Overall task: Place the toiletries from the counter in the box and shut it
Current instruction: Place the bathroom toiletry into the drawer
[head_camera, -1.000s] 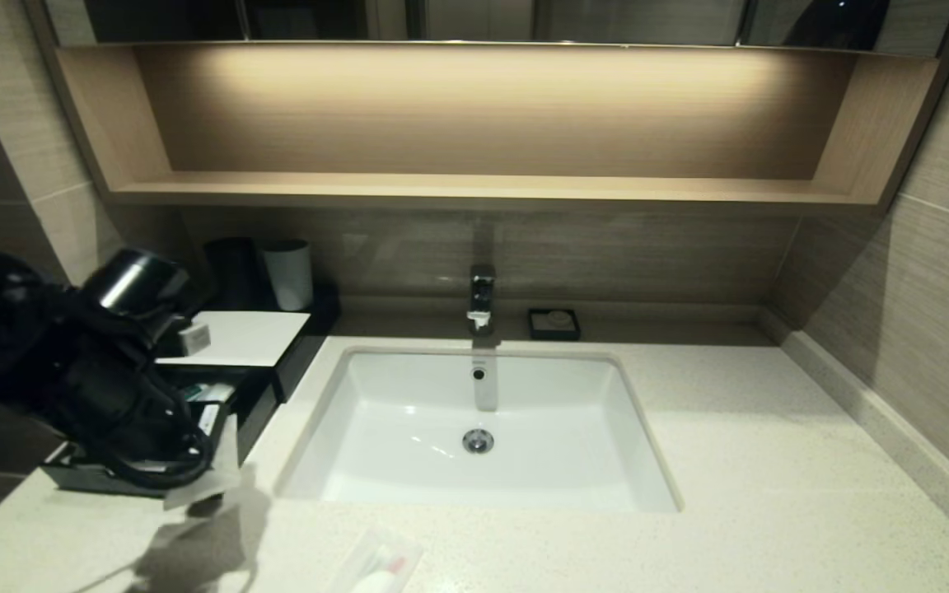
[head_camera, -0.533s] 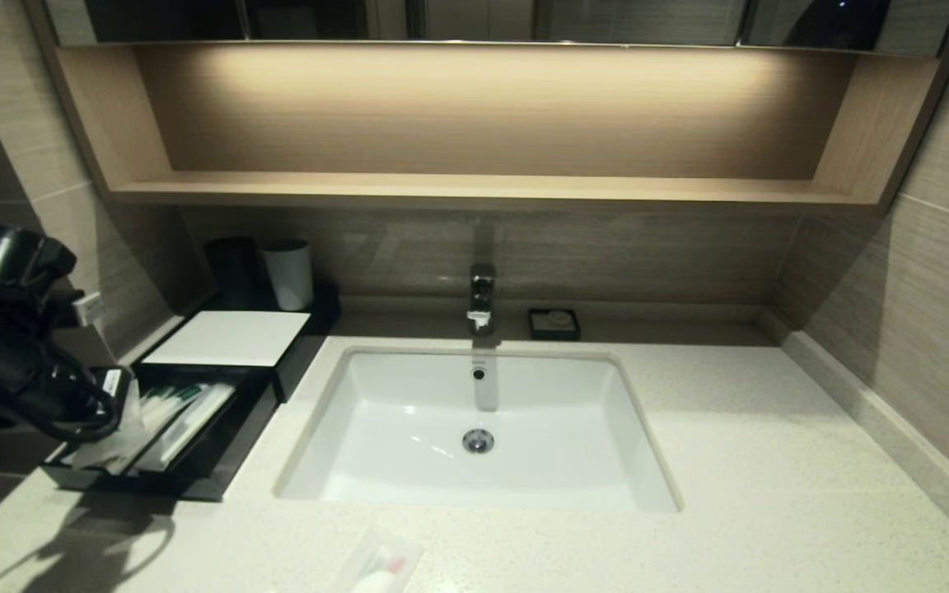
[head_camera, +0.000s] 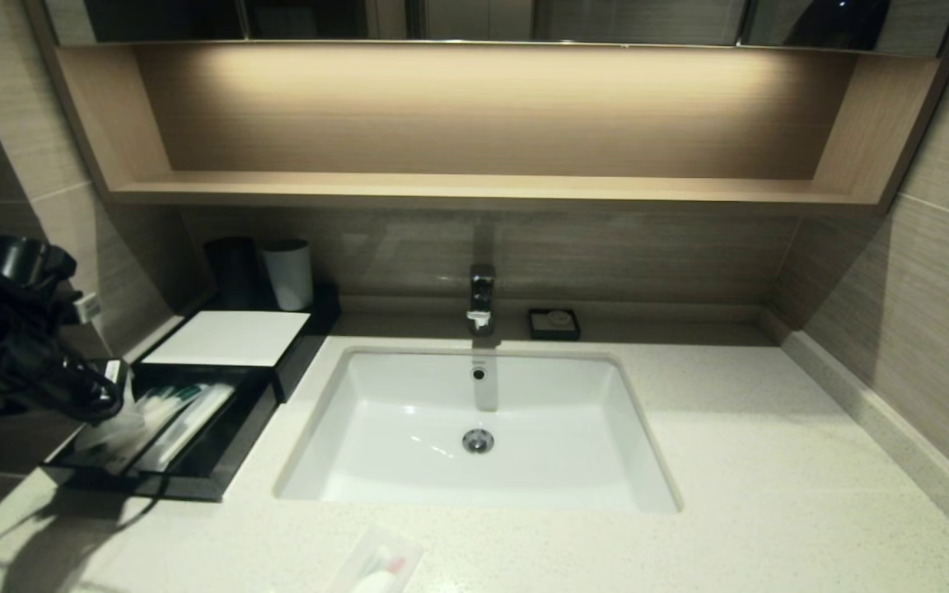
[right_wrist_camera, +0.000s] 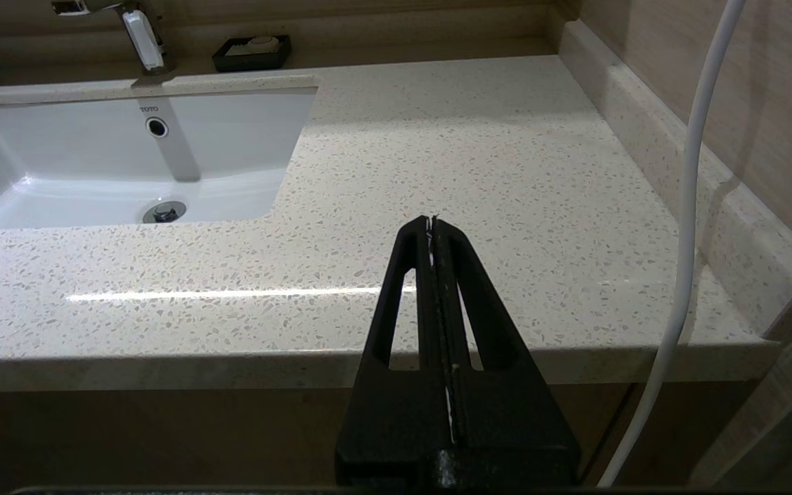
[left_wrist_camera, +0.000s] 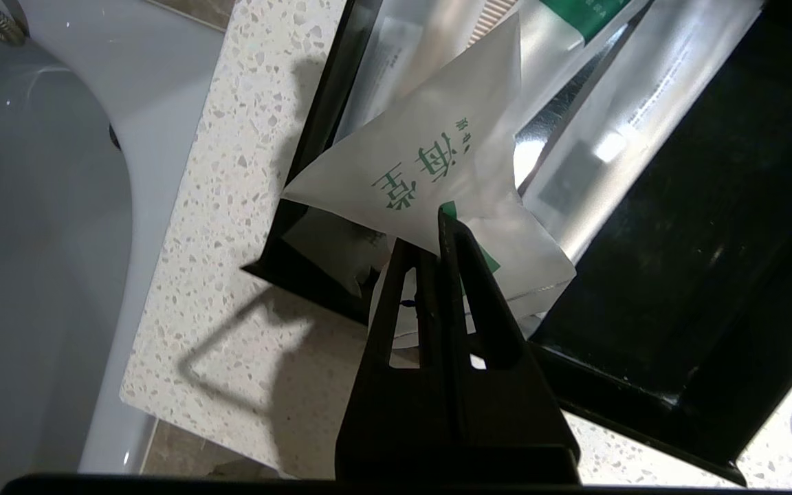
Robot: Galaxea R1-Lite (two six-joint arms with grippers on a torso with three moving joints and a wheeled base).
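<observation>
At the far left of the counter (head_camera: 771, 461), the box (head_camera: 231, 338) lies with its white top panel toward the wall and its black drawer (head_camera: 194, 473) pulled out toward the near edge. Long clear toothbrush packs (head_camera: 186, 416) lie lengthwise inside the drawer. The left gripper (left_wrist_camera: 441, 227) hangs over the drawer's left side, its fingers pressed together on a white sachet (left_wrist_camera: 430, 172) with green lettering, which is held tilted above the packs. One more wrapped packet (head_camera: 380, 567), showing a pink-red mark, rests on the counter at the near edge, in front of the sink (head_camera: 479, 428). The right gripper (right_wrist_camera: 432, 223) is parked off the near right edge of the counter, fingers together and holding nothing. A small black dish (head_camera: 553, 324) sits by the faucet (head_camera: 482, 298).
</observation>
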